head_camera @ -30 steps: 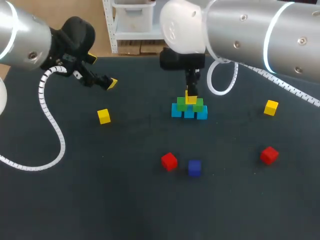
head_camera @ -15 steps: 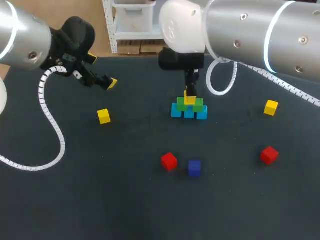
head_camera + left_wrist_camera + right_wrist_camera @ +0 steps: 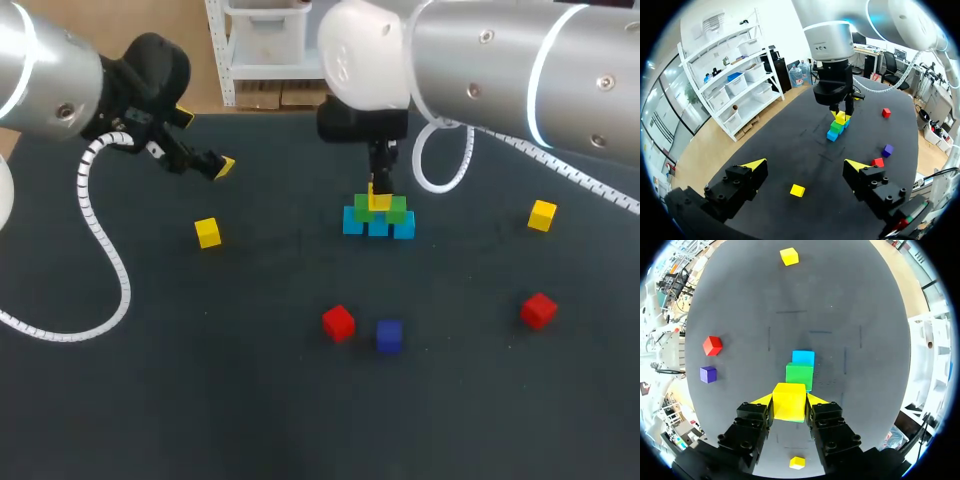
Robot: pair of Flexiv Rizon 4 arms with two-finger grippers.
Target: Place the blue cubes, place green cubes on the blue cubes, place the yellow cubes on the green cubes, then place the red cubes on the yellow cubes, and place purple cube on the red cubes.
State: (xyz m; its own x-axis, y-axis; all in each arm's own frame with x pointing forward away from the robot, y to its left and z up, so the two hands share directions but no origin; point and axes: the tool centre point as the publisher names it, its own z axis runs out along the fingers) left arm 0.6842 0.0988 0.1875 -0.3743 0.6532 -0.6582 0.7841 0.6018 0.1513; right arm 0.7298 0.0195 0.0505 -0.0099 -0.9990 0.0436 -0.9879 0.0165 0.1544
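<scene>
— What lies nearest on the table point(image 3: 200, 420)?

— A red cube point(image 3: 338, 323), with the purple cube point(image 3: 389, 336) just beside it on its right. Well off to the right lies a second red cube point(image 3: 538, 310).

— And further out?

— Two spare yellow ones, well apart. The left yellow cube point(image 3: 207, 233) is on my left side and the right yellow cube point(image 3: 542, 215) on my right. Each lies alone on the table.

— Where is the stack?

— Between those two and a little further back. Three blue cubes point(image 3: 353, 221) stand side by side in a row, and two green cubes point(image 3: 397, 209) sit on them. On the green pair is the top yellow cube point(image 3: 379, 202).

— Is anything holding it?

— Yes. The right gripper point(image 3: 789, 401) comes straight down from above and pinches that top yellow cube, one finger against each side. Whether the cube's full weight is on the green ones, I cannot tell.

— And the other arm?

— The left gripper point(image 3: 805, 165) hangs above the far left of the table, beyond the left yellow cube. Its fingers are spread wide with nothing between them. From its wrist, the stack shows well ahead, under the right arm.
</scene>
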